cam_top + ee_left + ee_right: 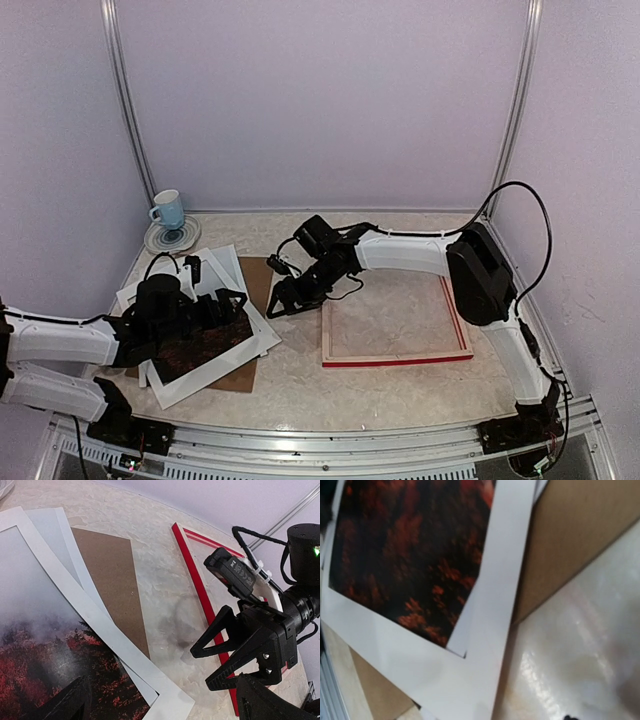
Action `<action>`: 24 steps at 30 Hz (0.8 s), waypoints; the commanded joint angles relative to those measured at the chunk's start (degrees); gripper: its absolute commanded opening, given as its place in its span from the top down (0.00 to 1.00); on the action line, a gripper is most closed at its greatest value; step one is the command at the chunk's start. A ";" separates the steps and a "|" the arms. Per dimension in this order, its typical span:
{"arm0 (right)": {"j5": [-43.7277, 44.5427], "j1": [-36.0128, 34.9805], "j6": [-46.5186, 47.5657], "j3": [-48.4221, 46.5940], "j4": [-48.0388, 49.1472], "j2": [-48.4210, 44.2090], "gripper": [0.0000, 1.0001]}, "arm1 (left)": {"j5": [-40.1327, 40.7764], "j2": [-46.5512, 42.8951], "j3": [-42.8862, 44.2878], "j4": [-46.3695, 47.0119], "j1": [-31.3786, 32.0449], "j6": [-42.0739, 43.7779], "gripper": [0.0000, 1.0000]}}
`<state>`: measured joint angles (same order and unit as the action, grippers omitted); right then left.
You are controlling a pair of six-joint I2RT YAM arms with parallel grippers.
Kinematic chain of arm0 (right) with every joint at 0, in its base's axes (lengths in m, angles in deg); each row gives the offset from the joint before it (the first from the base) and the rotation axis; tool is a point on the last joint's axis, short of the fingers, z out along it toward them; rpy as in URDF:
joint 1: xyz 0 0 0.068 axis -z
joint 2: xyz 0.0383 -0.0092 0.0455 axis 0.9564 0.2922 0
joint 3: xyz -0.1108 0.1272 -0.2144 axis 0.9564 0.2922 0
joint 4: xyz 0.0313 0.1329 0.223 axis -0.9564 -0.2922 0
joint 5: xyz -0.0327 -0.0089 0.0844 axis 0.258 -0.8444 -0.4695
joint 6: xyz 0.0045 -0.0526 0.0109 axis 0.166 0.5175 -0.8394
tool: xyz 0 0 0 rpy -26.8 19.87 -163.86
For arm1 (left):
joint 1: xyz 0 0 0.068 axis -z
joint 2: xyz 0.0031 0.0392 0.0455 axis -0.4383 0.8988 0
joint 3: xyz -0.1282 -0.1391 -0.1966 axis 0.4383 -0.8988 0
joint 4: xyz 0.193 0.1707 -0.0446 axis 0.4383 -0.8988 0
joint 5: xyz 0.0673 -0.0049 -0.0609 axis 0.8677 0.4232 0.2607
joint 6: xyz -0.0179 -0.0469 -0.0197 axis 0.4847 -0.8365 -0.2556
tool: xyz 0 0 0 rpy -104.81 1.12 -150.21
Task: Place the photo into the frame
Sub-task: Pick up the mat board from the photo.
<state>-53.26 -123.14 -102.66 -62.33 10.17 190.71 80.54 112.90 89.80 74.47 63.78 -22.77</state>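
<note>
Right gripper [200, 670] hangs low with its jaws apart and empty, over bare table [165, 610] between the board [112, 580] and the left red bar of the frame [197, 587]. Your left gripper [162, 690] is spread wide above the pile, with nothing held that you can see. The photo [45, 655] lies face up on the left with the white mat [95, 617] around it. The mat's near corner juts toward the right gripper.

The frame lies flat, apart from the pile, with table showing inside it. Only the top view gives you the mug [168, 208] on its saucer [172, 238] at the back left. Lettering on the right wrist's camera [232, 572] is too small to read. The right wrist view shows photo, mat, board and table, blurred.
</note>
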 commanded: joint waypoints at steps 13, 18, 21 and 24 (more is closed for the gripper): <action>-5.95 -1.97 -1.37 -2.12 -0.91 5.56 0.33 | 0.28 0.76 -1.40 3.45 0.45 -0.75 0.01; -8.66 -2.42 -2.51 -1.91 0.20 6.22 0.33 | 0.29 1.05 -2.01 4.47 0.54 -0.89 0.01; -10.19 -2.59 -3.65 -1.59 1.36 6.48 0.33 | 0.29 1.01 -2.37 5.06 0.54 -0.98 0.01; -11.09 -2.69 -4.37 -1.72 1.74 6.92 0.33 | 0.47 0.68 -2.64 5.38 0.54 -0.98 0.01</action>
<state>-61.74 -124.86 -105.32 -63.19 10.89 195.34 80.72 113.56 88.09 77.55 63.97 -23.71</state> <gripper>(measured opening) 0.667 0.989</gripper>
